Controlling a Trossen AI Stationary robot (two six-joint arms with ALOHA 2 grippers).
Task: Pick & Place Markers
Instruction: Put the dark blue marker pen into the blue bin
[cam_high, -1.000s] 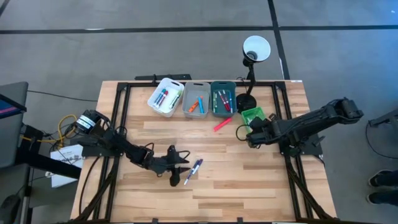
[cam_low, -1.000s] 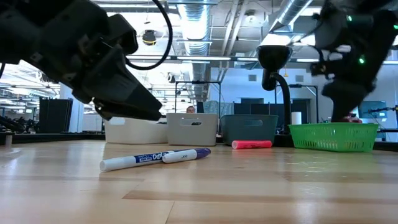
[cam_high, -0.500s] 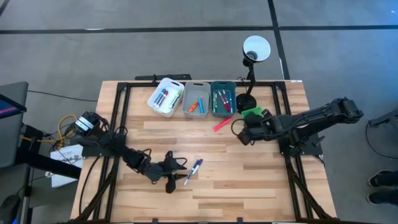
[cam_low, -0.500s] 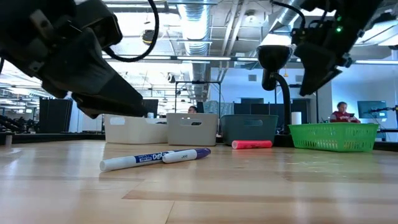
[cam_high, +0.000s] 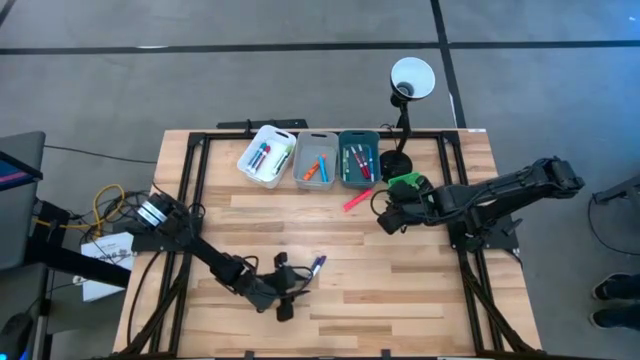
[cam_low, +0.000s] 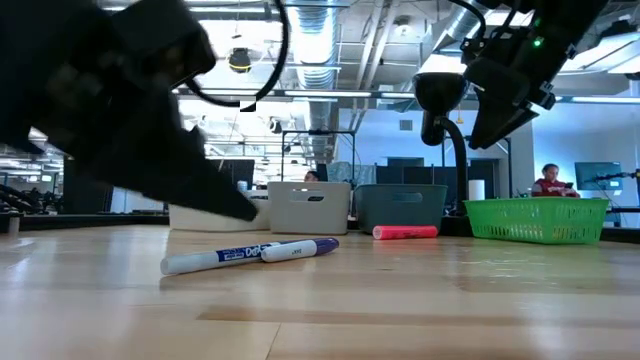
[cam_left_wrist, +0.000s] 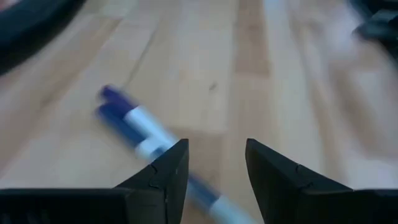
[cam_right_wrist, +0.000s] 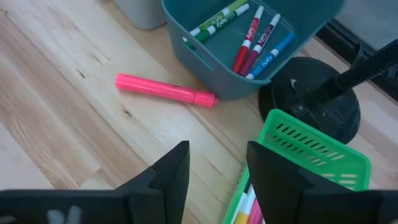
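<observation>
Left hand (cam_left_wrist: 211, 168) just beside blue markers (cam_left_wrist: 134, 121)

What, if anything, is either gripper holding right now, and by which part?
Nothing is held. The left gripper is open above the two markers; the right gripper is open and empty near the pink marker.

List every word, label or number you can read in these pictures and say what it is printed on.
"Expo": only partly legible, on the white marker lying on the table in the low view.
Print on the purple marker beside it: too small to read.
Labels on markers in the teal bin: too blurred to read.
</observation>
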